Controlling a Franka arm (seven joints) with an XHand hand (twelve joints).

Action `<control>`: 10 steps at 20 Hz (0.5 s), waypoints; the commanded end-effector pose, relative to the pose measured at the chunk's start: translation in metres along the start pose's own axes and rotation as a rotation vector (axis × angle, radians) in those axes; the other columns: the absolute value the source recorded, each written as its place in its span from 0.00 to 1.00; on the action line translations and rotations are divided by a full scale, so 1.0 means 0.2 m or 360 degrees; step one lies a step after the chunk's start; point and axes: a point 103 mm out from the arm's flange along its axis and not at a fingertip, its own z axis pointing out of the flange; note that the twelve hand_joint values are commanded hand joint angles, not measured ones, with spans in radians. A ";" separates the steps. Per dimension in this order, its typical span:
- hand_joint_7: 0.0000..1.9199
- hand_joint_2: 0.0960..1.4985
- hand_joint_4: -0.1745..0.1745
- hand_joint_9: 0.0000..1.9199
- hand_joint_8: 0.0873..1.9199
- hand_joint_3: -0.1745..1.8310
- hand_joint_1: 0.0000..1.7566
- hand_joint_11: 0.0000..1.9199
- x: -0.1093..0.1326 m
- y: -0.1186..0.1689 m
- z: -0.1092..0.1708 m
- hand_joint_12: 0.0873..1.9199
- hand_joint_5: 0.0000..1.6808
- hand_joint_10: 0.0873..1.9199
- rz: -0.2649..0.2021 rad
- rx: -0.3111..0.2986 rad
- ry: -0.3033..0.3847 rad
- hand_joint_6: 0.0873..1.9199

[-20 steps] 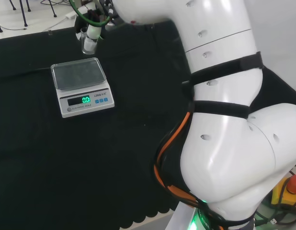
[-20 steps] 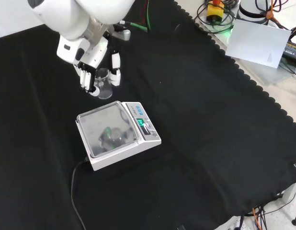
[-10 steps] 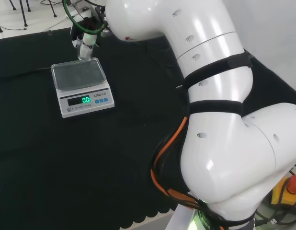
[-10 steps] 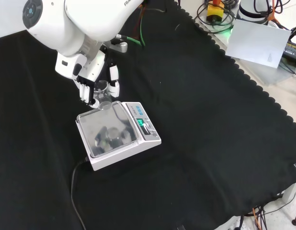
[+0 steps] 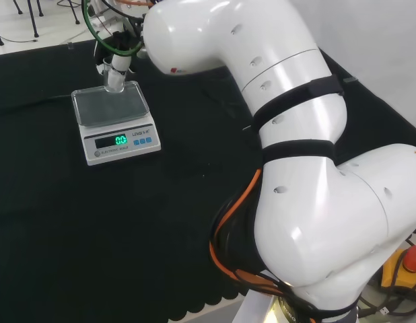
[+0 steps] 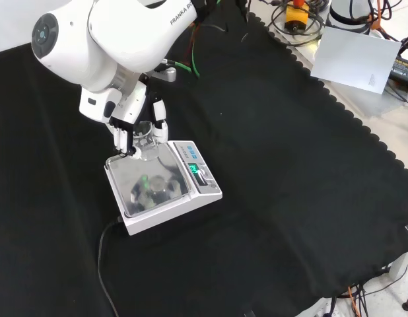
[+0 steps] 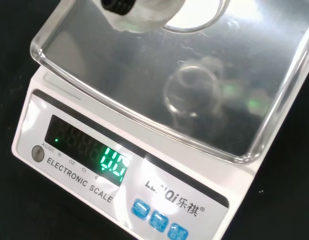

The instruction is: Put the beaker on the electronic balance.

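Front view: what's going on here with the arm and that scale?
The robot's hand has its fingers curled round a clear beaker and holds it at the far edge of the electronic balance, above its shiny pan. Whether the beaker touches the pan cannot be told. The hand has not let go.

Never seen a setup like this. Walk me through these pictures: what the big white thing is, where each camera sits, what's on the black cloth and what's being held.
The big white shapes are one robot arm. Instead of a claw it ends in a black and white hand with fingers and a thumb.

One camera sits behind and above the arm's base, one faces the arm and looks down on the cloth, and one rides on the wrist, looking past the palm.

On the black cloth stands an electronic balance with a shiny pan and a lit green display.

The hand's fingers are curled round a small clear beaker, held over the pan's edge. Whether it touches the pan yet, I cannot tell.
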 end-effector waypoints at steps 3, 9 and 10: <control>0.45 0.80 0.00 0.55 0.51 0.09 0.63 0.59 0.07 0.11 0.09 0.40 0.47 0.44 -0.0033 0.0074 0.0015 0.66; 0.45 0.80 0.00 0.55 0.51 0.09 0.63 0.59 0.04 0.11 0.13 0.40 0.47 0.44 -0.0039 0.0100 0.0049 0.66; 0.45 0.80 0.00 0.55 0.51 0.09 0.63 0.59 0.03 0.12 0.14 0.40 0.47 0.44 -0.0036 0.0109 0.0050 0.66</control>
